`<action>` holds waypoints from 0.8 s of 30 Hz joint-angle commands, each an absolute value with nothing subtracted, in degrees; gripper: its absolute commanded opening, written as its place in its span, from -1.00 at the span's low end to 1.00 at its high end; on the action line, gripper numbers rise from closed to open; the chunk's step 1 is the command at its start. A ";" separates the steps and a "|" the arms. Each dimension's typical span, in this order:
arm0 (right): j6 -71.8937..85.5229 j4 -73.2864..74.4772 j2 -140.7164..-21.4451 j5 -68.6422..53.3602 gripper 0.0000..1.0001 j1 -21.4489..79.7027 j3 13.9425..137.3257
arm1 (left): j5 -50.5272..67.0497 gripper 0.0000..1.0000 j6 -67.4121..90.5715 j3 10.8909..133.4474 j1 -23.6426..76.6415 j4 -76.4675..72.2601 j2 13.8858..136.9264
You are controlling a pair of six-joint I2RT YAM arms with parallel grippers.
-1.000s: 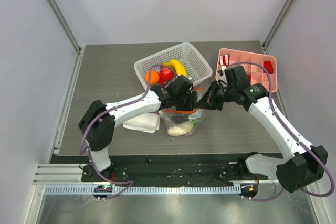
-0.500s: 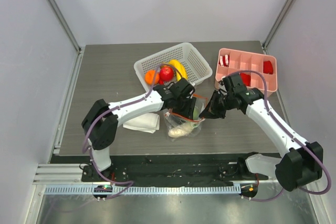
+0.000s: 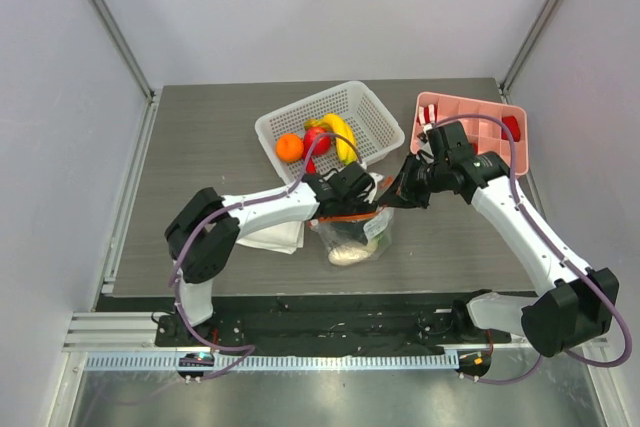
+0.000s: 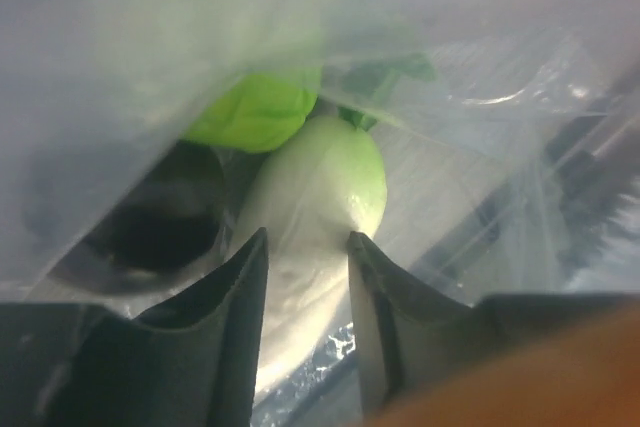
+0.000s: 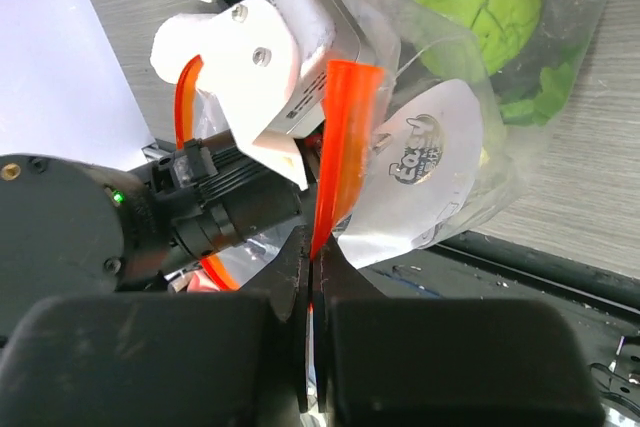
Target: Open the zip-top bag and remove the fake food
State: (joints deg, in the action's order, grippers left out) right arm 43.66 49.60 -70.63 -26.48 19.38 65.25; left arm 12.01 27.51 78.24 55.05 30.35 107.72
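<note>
The clear zip-top bag (image 3: 358,235) lies at the table's front centre, its mouth open. My right gripper (image 3: 395,197) is shut on the bag's orange-red zip strip (image 5: 338,137) and holds that edge up. My left gripper (image 3: 352,202) reaches down into the bag's mouth. In the left wrist view its jaws (image 4: 307,247) are open, with the white radish (image 4: 315,202) lying between the fingertips. A green piece (image 4: 258,110) and a dark piece (image 4: 150,232) lie beside it in the bag. The green piece also shows in the right wrist view (image 5: 478,2).
A white basket (image 3: 375,107) behind the bag holds an orange (image 3: 290,147), a red apple (image 3: 318,139) and yellow bananas (image 3: 340,132). A pink divided tray (image 3: 470,107) with red-and-white pieces stands at the back right. A folded white cloth (image 3: 268,237) lies left of the bag.
My left gripper has moved forward and down into the bag's mouth. My right gripper has barely moved, still holding the zip strip. The bag shifted slightly right.
</note>
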 commanded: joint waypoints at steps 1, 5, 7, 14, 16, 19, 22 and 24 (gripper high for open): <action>43.07 49.83 -69.35 -25.84 -0.98 19.34 63.46 | 10.99 -0.14 26.54 76.82 56.69 24.54 109.33; 43.33 49.83 -67.94 -25.75 -0.98 19.34 60.65 | 10.55 0.00 28.82 76.20 57.91 21.45 111.44; 43.33 50.10 -66.98 -25.40 -0.98 19.34 60.03 | 10.46 0.01 29.09 76.03 58.71 20.57 111.88; 42.19 52.11 -65.74 -24.00 -0.98 19.25 58.53 | 7.47 0.25 28.92 75.41 60.91 21.71 114.78; 41.58 52.64 -65.48 -23.29 -0.98 19.34 58.45 | 5.99 0.23 29.00 74.97 61.61 21.62 115.66; 41.13 53.61 -65.04 -22.59 -0.98 19.34 58.36 | 4.31 0.03 29.88 74.80 61.70 21.97 115.93; 40.61 54.66 -64.60 -20.84 -0.98 19.25 58.53 | 3.69 -0.24 29.45 76.02 61.70 24.07 113.92; 39.82 55.89 -64.25 -19.34 -0.98 19.25 59.41 | 2.82 -0.39 28.74 78.39 61.70 26.09 112.25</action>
State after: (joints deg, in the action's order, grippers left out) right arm 41.91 53.91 -66.39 -22.74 19.38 58.13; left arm 7.88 30.00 76.77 61.45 19.92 113.25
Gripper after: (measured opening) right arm 0.023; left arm 0.558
